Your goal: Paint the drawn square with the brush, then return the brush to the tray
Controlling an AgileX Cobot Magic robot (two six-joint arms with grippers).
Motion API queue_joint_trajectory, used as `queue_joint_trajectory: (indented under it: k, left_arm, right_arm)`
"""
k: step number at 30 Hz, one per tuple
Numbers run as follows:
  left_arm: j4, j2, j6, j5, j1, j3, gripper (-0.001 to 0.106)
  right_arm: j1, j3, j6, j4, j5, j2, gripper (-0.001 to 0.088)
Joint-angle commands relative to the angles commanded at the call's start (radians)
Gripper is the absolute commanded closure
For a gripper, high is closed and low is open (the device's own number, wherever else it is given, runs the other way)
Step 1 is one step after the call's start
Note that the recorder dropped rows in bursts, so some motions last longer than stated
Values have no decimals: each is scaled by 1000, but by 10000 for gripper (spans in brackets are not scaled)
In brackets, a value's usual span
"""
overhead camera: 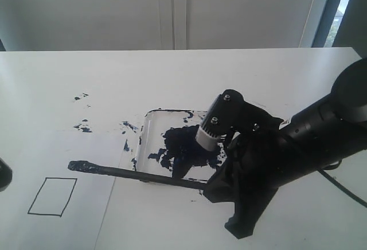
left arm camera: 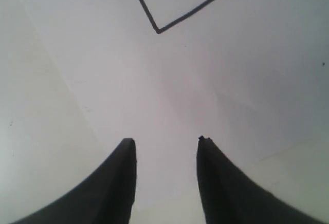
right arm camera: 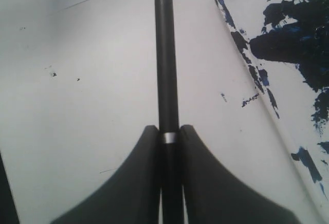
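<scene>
Left jaws stood open and empty near the blank drawn square on the white worktop. Right jaws gripped the brush, its shaft crossing the paint-blotched tray's near rim, its dark tip between tray and square.

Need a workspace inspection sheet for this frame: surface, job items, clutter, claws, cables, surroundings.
Surface: white table, paint-stained around the tray.
Job's things: drawn square blank; brush held, wet tip between tray and square, short of the square; tray clear, pooled with dark paint.
Clutter: paint specks left of the tray.
Grippers: right claw shut on the brush shaft; left claw open, empty, near the square's corner.
Cables: black cable trailing from the right arm.
Surroundings: pale wall, window strip far right.
</scene>
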Motion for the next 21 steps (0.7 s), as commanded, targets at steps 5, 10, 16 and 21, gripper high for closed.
queue_joint_trajectory:
  k: [5,10,16,21]
  left_arm:
    - [-31,0,-151,-64,0,10,609]
    - [-31,2,-314,-83,0,10,609]
    - [7,2,-319,-66,0,21,609]
    - [30,34,-320,-148,0,70,511]
  right_arm:
    - [0,-2,-14,7,2,0,868]
    - [0,-2,-14,10,4,0,868]
    - [0,-2,-14,19,4,0,868]
    - [0,-2,-14,22,11,0,868]
